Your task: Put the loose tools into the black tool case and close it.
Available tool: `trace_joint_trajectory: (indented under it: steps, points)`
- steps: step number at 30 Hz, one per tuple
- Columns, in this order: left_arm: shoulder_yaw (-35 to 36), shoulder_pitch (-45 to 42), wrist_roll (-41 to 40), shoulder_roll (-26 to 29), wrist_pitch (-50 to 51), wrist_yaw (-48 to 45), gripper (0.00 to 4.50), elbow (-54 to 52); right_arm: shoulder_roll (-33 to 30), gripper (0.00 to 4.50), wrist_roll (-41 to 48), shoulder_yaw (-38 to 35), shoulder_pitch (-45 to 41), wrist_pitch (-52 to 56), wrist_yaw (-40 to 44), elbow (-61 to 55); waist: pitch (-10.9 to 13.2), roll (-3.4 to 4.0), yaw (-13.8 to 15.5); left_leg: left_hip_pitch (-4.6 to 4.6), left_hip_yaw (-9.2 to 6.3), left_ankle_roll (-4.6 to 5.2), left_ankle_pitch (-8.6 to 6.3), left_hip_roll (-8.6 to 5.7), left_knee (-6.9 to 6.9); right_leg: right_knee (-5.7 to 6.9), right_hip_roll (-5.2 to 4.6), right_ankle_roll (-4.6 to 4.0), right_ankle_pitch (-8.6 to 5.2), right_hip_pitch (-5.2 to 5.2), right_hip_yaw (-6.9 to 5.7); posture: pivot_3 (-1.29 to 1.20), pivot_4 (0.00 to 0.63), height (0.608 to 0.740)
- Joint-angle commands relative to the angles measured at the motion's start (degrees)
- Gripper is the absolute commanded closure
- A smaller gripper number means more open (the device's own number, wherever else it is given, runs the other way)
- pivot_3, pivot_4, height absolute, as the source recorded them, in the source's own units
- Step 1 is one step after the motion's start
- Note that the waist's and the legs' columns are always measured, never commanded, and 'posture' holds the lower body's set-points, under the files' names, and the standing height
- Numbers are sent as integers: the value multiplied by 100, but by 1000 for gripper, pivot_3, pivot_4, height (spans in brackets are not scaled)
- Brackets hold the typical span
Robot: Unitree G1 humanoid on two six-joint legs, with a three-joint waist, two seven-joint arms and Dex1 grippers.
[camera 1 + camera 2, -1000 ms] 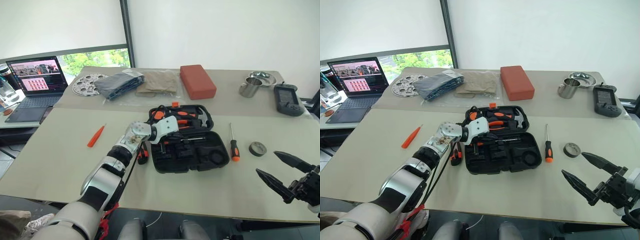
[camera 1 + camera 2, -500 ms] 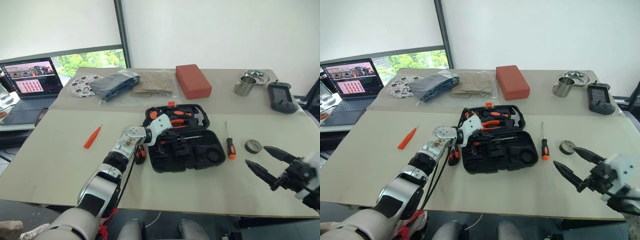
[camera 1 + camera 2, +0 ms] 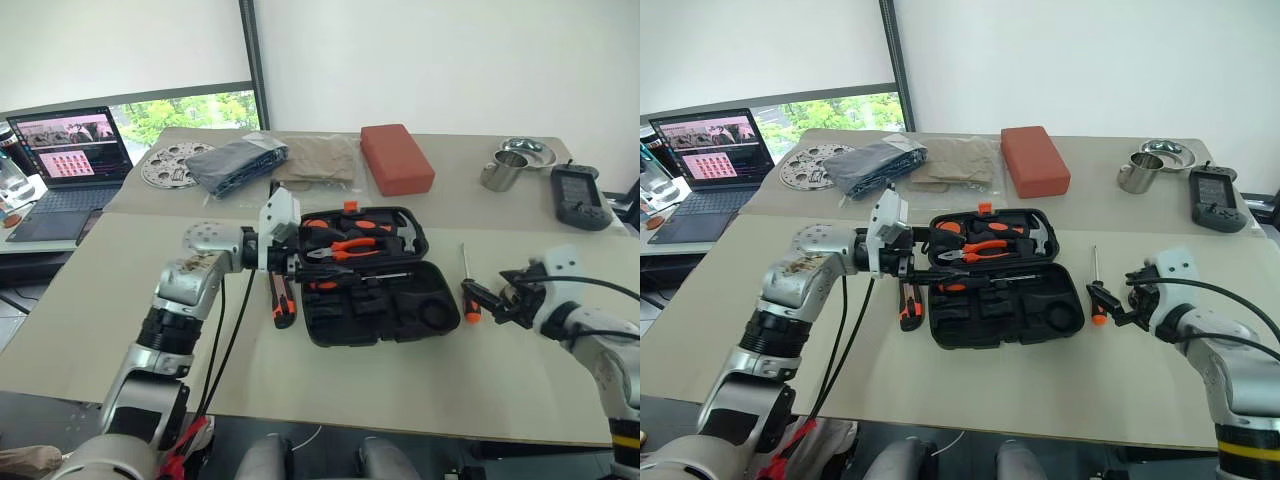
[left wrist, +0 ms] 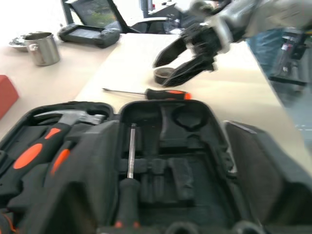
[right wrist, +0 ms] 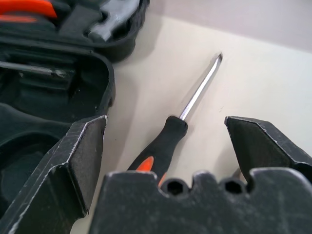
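1. The black tool case (image 3: 375, 275) lies open in the middle of the near table, its orange latch on the far edge. A hammer and orange-handled pliers (image 3: 340, 247) sit in its far half, and a slim screwdriver lies in a slot of its near half.
2. The left gripper (image 3: 292, 268) is just over the case's left edge, pointing right; whether its fingers are apart or together I cannot tell.
3. The orange-and-black utility knife (image 3: 282, 305) lies on the table just left of the case, below the left gripper.
4. The right gripper (image 3: 487, 297) hovers over the black-and-orange screwdriver (image 5: 168, 141), right of the case, with its fingers spread wide on either side of the handle and not touching it.
5. The grey roll (image 4: 165, 75) lies near the right gripper.
6. A red block (image 3: 396, 159), a steel cup (image 3: 497, 172) and a laptop (image 3: 62, 168) are on the far side.
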Motion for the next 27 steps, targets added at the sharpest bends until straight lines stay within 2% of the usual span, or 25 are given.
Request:
trace_joint_trajectory:
  steps: [1, 4, 7, 16, 18, 27]
  points:
    - [142, 44, -327, 362, 444, -28, 34, -715, -184, 0, -351, 347, -521, 78, 58, 510, 0, 2, -14, 0, -1, 0, 0, 0, 0, 1, 0, 0, 0, 0, -1, 0, 150, 727]
    - [209, 167, -463, 567, 658, 83, 34, -1051, -117, 0, -543, 621, -905, 87, 86, 1012, 1, 1, -15, 2, -1, 0, 0, 1, -1, 1, 1, -1, -1, 3, -5, 0, 150, 727]
    - [250, 298, -554, 712, 789, 166, 0, -1305, -53, 744, -585, 799, -1202, 79, 256, 1393, 2, 4, -36, 0, -1, 0, 0, 2, 0, -1, 1, -1, -1, 2, -4, 0, 150, 727]
    - [231, 382, -648, 825, 789, 393, 0, -1504, -23, 3885, -788, 1160, -1750, 285, 577, 2036, 2, 4, -82, 8, -13, 1, 1, 2, 1, -1, 1, -1, 0, 10, -5, 0, 150, 727]
    - [230, 387, -656, 842, 784, 409, 0, -1518, -36, 4409, -813, 1142, -1826, 371, 575, 2088, 4, 1, -97, 11, -14, 1, 1, 4, 1, -1, 3, -1, 0, 12, -4, 0, 150, 727]
    - [224, 398, -641, 843, 702, 440, 0, -1498, -90, 4465, -730, 787, -2177, 858, 479, 1924, 5, 2, -98, 11, -16, 1, 1, 5, -1, 1, 4, -1, 0, 9, -3, 0, 150, 727]
